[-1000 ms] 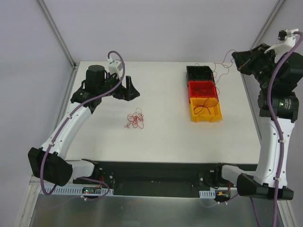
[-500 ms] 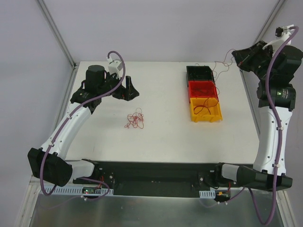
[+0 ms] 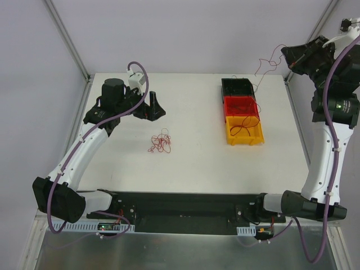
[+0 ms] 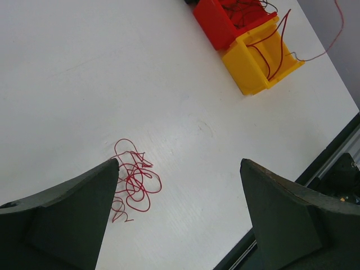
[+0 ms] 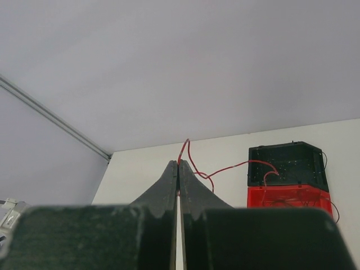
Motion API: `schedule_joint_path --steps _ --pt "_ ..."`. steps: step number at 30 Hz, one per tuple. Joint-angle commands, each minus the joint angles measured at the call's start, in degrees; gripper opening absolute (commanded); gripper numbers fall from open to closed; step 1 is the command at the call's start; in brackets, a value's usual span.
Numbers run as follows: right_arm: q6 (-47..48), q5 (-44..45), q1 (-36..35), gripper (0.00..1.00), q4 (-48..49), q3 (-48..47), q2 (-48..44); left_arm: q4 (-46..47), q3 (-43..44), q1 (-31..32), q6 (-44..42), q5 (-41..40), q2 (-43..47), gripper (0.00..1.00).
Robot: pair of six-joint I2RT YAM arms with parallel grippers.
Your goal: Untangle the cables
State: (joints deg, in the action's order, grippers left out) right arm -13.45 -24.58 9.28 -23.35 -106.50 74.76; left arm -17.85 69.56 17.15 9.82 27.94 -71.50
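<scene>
A small tangle of thin red cables [image 3: 160, 143] lies on the white table left of the middle; it also shows in the left wrist view [image 4: 134, 181], just beside my left finger. My left gripper [image 3: 151, 107] hovers behind the tangle, open and empty [image 4: 180, 169]. My right gripper [image 3: 288, 56] is raised high at the back right, shut [image 5: 179, 164] on one red cable [image 3: 264, 64]. That strand [image 5: 225, 169] trails down from the fingertips toward the bins. More red cables lie in the red and yellow bins.
Three bins stand in a row at the right: black [image 3: 236, 85] at the back, red [image 3: 228, 107] in the middle, yellow [image 3: 246, 139] nearest. The enclosure's walls and corner posts rise close behind and beside the table.
My right arm has risen and swung back, lifting the red cable higher above the bins. The left jaws have spread slightly wider. The tangle has not moved.
</scene>
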Motion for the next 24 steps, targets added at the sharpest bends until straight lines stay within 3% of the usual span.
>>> schedule_joint_path --steps 1,15,24 --pt "-0.7 -1.0 0.6 0.0 2.2 1.1 -0.8 2.0 -0.1 -0.4 -0.9 0.9 1.8 0.89" --pt "0.7 -0.9 0.7 0.0 10.4 24.9 -5.9 2.4 -0.4 -0.4 -0.6 1.4 1.9 0.89" --pt "0.1 -0.6 -1.6 0.0 7.5 37.7 -6.2 2.7 -0.6 -0.4 -0.2 2.1 2.0 0.89"
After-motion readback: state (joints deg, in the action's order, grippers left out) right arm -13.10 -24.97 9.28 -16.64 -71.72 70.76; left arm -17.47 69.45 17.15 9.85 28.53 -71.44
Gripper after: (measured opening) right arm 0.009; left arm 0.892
